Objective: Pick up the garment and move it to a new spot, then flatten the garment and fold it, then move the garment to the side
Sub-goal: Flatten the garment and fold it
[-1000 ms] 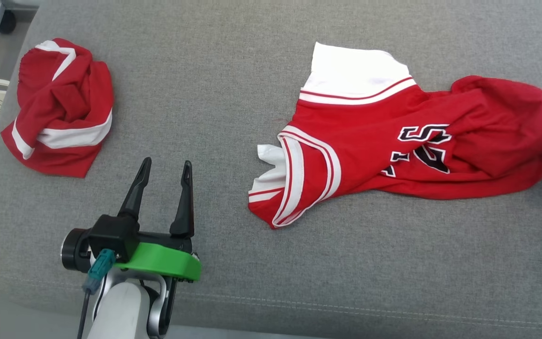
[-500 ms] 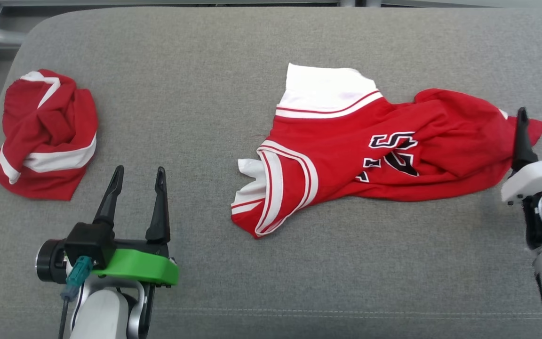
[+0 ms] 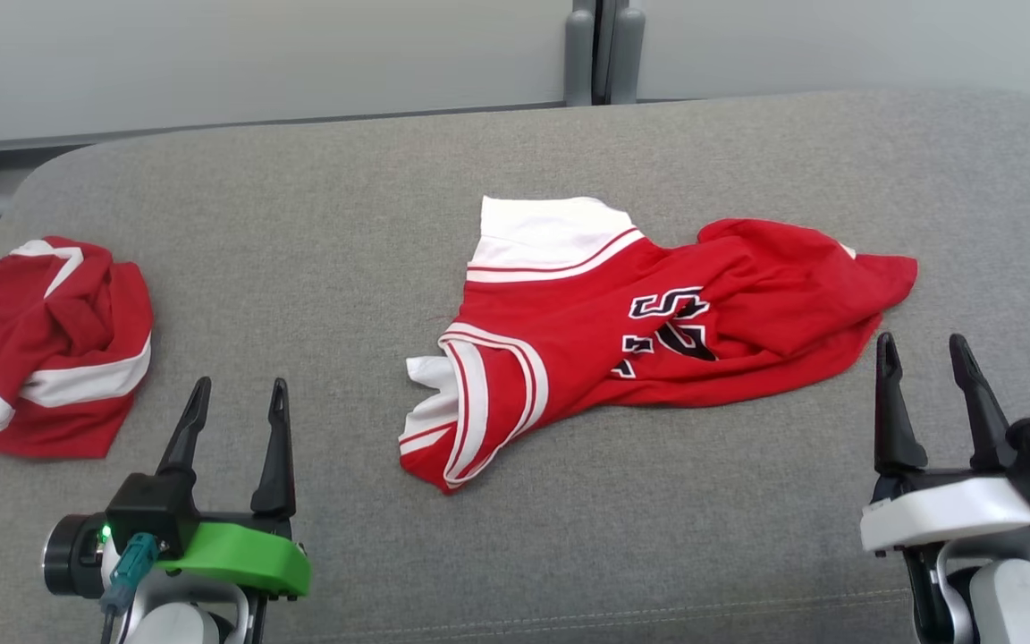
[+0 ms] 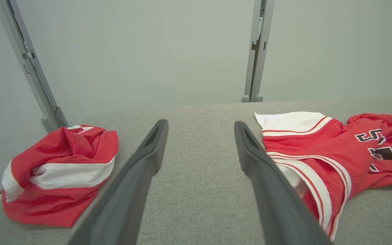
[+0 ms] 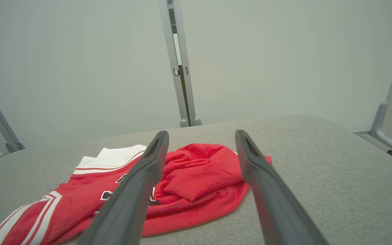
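Observation:
A red garment point(image 3: 622, 331) with white trim and black numbers lies crumpled in the middle of the grey cushion point(image 3: 345, 215); it also appears in the left wrist view point(image 4: 322, 153) and the right wrist view point(image 5: 196, 180). My left gripper point(image 3: 238, 398) stands open at the near left, apart from the cloth, its fingers point(image 4: 141, 170) empty. My right gripper point(image 3: 924, 353) is open at the near right, just short of the garment's right end, nothing between its fingers point(image 5: 254, 163).
A second red and white garment point(image 3: 54, 344) lies bunched at the cushion's far left, also in the left wrist view point(image 4: 60, 170). A pale wall with grey metal posts point(image 3: 600, 49) stands behind the cushion. Bare cushion lies between the two garments.
My right gripper has opened, let go of the garment's right end and drawn back toward the near edge. The head camera has tilted up, shifting the whole scene down and left.

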